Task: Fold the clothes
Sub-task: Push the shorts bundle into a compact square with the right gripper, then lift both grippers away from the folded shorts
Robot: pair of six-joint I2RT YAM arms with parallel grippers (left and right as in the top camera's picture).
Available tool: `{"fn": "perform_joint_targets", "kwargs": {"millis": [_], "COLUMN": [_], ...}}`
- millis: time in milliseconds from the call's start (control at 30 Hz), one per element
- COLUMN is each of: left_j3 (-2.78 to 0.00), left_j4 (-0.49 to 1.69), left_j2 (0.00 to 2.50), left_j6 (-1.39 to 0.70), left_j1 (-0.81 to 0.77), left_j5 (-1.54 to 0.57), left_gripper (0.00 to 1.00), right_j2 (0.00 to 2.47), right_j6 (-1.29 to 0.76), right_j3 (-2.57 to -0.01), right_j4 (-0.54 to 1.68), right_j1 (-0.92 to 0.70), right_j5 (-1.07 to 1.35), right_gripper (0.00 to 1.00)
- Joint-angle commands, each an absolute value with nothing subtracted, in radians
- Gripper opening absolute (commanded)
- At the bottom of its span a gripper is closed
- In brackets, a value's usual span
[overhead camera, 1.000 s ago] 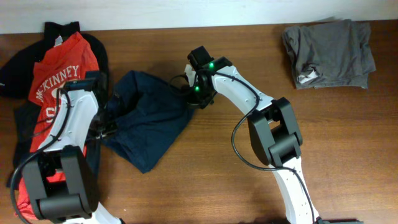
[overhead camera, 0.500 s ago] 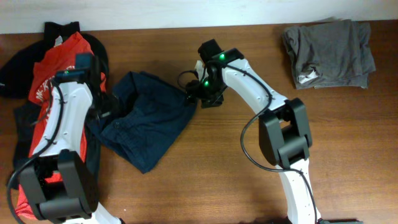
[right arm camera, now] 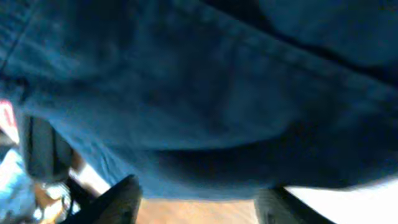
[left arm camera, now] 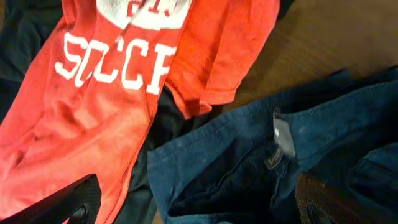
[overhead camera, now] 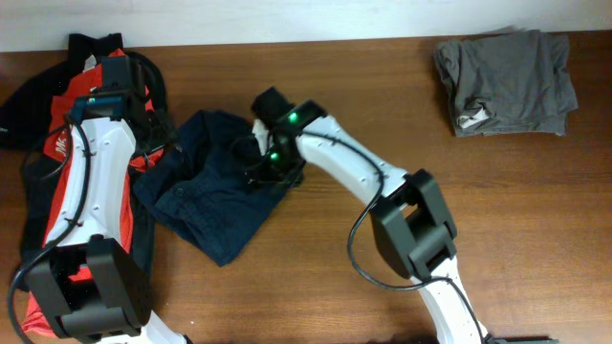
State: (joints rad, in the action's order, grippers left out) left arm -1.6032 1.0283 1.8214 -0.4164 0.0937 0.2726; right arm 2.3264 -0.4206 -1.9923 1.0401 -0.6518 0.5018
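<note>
The navy-blue shorts [overhead camera: 215, 205] lie crumpled on the table left of centre. They also show in the left wrist view [left arm camera: 249, 162] and fill the top of the right wrist view [right arm camera: 199, 93]. The red T-shirt [overhead camera: 59, 143] with white lettering lies at the far left on black pieces [overhead camera: 24, 105], and it shows in the left wrist view [left arm camera: 112, 93]. My left gripper [overhead camera: 158, 143] [left arm camera: 199, 214] is open above the shorts' left edge, beside the shirt. My right gripper [overhead camera: 266, 167] [right arm camera: 199, 208] is closing, low over the shorts' upper right part.
A plain grey garment [overhead camera: 505, 76] with a small white tag lies folded at the far right corner. The wooden table [overhead camera: 382, 287] shows bare wood between it and the shorts. The table's far edge runs along a white wall.
My right gripper has moved left from the shorts' right edge to over the shorts. My left arm has moved toward the far edge, and its gripper now sits at the shorts' left edge.
</note>
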Motion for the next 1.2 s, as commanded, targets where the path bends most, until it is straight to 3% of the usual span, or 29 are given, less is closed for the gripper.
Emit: {"fn": "perform_joint_targets", "kwargs": {"millis": [0, 33, 67, 533, 1000, 1067, 1167], "left_j3": [-1.619, -1.619, -1.619, -1.619, -1.618, -1.618, -1.618], "left_j4": [1.005, 0.997, 0.994, 0.974, 0.84, 0.83, 0.826], "left_j2": [1.797, 1.797, 1.797, 1.797, 1.876, 1.898, 1.924], "left_j6": [-0.421, -0.421, -0.421, -0.418, -0.045, -0.014, 0.1], "left_j1": [0.096, 0.096, 0.096, 0.108, 0.046, 0.023, -0.019], "left_j5": [0.268, 0.268, 0.268, 0.25, -0.186, -0.212, -0.25], "left_gripper": [0.99, 0.99, 0.99, 0.99, 0.99, 0.99, 0.96], "right_j2": [2.302, 2.303, 2.303, 2.363, 2.363, 2.362, 2.363], "right_j6": [-0.47, -0.481, -0.482, -0.453, -0.046, -0.02, 0.054], "right_j3": [-1.943, -1.918, -1.904, -1.821, -1.87, -1.929, -2.11], "right_j4": [0.97, 0.931, 0.911, 0.77, 0.925, 0.997, 1.195], "right_j1": [-0.683, -0.688, -0.688, -0.522, -0.229, -0.212, -0.196], "right_j5": [0.418, 0.41, 0.41, 0.401, 0.356, 0.366, 0.435], "right_gripper": [0.22, 0.07, 0.04, 0.04, 0.04, 0.13, 0.49]}}
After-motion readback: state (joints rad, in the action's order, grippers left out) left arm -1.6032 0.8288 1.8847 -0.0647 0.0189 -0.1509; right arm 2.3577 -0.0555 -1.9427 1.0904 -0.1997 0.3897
